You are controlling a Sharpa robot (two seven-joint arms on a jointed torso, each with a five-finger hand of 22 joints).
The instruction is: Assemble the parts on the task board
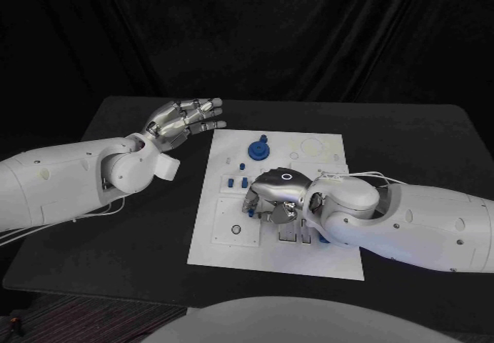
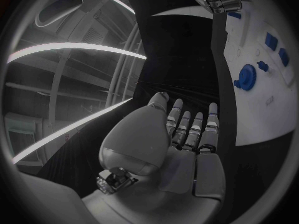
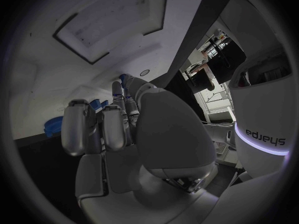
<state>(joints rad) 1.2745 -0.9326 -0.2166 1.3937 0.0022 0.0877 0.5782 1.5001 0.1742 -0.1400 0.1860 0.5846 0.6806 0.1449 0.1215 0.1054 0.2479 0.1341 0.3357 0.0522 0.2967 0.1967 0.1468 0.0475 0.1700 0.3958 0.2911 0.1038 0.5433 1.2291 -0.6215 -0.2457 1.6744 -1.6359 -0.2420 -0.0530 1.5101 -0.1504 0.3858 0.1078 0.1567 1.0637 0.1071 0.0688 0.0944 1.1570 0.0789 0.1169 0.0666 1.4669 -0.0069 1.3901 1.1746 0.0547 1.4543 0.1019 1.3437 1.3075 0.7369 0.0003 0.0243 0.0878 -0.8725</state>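
Left hand: we see the left hand (image 1: 183, 118) raised over the dark tabletop (image 1: 134, 236), just beside the white board's (image 1: 309, 261) far left corner; its fingers (image 2: 198, 127) are stretched out straight and side by side, holding nothing.
Left arm: it comes in low, bent at the wrist, well apart from the parts.
Right hand: the right hand (image 1: 276, 196) sits over the middle of the board, palm turned down, its fingers (image 3: 93, 127) curled in toward the board's surface.
Right hand's hold: we cannot tell whether those fingers have hold of anything; the palm hides what lies under them.
Board: it lies flat in the middle of the tabletop.
Round blue part: the round blue part (image 1: 260, 149) stands on the board's far half, between the two hands and clear of both.
Small blue parts: a few small blue parts (image 1: 233, 181) sit on the board just beside the right hand, on the side toward the left arm.
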